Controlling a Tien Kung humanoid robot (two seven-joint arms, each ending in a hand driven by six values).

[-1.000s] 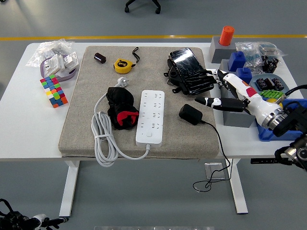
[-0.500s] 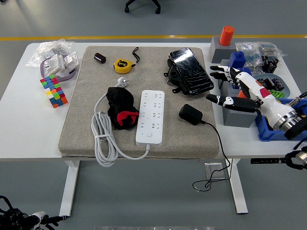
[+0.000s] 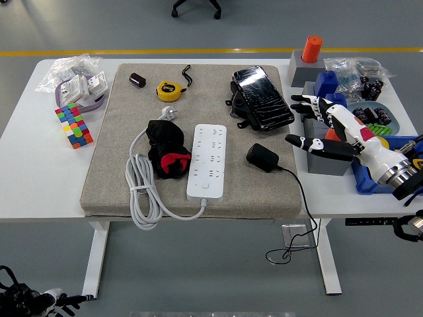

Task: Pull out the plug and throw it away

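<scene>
A white power strip (image 3: 207,162) lies on the grey mat (image 3: 119,158), its white cord (image 3: 142,191) coiled to the left. None of its sockets has a plug in it. A black plug adapter (image 3: 263,157) lies loose on the mat to the strip's right, and its thin black cable (image 3: 303,198) hangs over the table's front edge. My right hand (image 3: 316,123) hovers open to the right of the adapter, over the grey box (image 3: 329,162), fingers spread and holding nothing. My left hand (image 3: 66,305) shows only below the table at the bottom left.
A black pouch (image 3: 261,98), a yellow tape measure (image 3: 169,90) and a black-and-red cloth (image 3: 166,149) lie on the mat. A colour cube (image 3: 74,125) and bagged parts (image 3: 73,78) sit at the left. Blue bins (image 3: 370,178), blue blocks (image 3: 328,84) and an orange cylinder (image 3: 312,48) crowd the right.
My right hand has drawn back to the right, away from the adapter, staying open. The adapter and power strip have not moved.
</scene>
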